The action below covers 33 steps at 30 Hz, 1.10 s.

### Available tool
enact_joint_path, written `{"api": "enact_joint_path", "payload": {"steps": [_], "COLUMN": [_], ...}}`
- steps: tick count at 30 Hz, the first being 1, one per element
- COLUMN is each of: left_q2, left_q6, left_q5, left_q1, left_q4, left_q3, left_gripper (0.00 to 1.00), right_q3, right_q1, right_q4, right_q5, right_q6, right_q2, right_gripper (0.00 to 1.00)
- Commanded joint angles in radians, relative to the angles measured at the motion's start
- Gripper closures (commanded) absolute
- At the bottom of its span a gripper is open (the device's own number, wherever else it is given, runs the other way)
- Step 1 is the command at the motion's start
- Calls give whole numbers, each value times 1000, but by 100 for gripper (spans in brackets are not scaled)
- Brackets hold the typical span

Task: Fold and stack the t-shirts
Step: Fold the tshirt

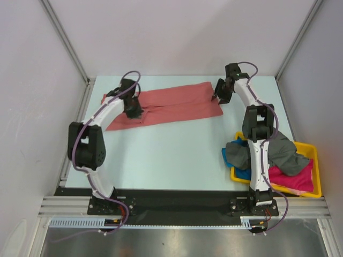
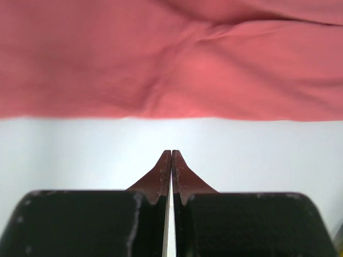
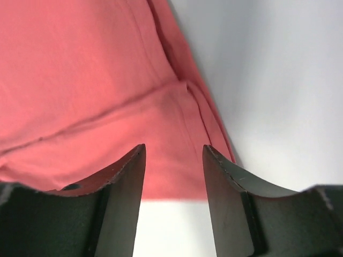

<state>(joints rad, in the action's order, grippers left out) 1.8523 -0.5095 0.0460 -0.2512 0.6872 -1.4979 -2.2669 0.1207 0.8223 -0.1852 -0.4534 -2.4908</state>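
A salmon-red t-shirt (image 1: 177, 104) lies folded into a long strip across the far part of the table. My left gripper (image 1: 134, 113) is shut and empty at the strip's near edge, towards its left end. In the left wrist view the closed tips (image 2: 171, 152) sit over bare table, just short of the red cloth (image 2: 171, 64). My right gripper (image 1: 220, 99) is open over the strip's right end. In the right wrist view its gripper (image 3: 173, 147) hovers over the hemmed corner of the cloth (image 3: 80, 80). Nothing is held.
A yellow tray (image 1: 308, 145) stands at the near right beside the right arm's base. It holds a dark grey tee (image 1: 284, 152), a magenta-pink tee (image 1: 292, 179) and a bright blue tee (image 1: 242, 173) spilling over its left rim. The pale table (image 1: 171, 155) is walled in by white panels.
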Motion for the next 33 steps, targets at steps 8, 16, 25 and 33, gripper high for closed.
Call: {"api": "enact_joint_path", "payload": {"steps": [8,16,25,33], "left_q2": [-238,-251,-142,-15], "left_q6": [-139,-159,-198,-225], "left_q5": [-100,-118,-147,-204], "left_q1": [369,452,521,530], "left_q4": [-11,-60,-227,-281], "left_q3": [298,349,358,285], "left_gripper": [93,60,71,76], "right_q3": [204,234,182,195], "right_q1": [22,14,34,48], "right_q4": [-48,-87,25,28], "right_q5": [-20,16,23,35], "right_q6": [13,97,157,165], "right_q2": [190,146,73,101], "right_gripper": [99,84,75,83]}}
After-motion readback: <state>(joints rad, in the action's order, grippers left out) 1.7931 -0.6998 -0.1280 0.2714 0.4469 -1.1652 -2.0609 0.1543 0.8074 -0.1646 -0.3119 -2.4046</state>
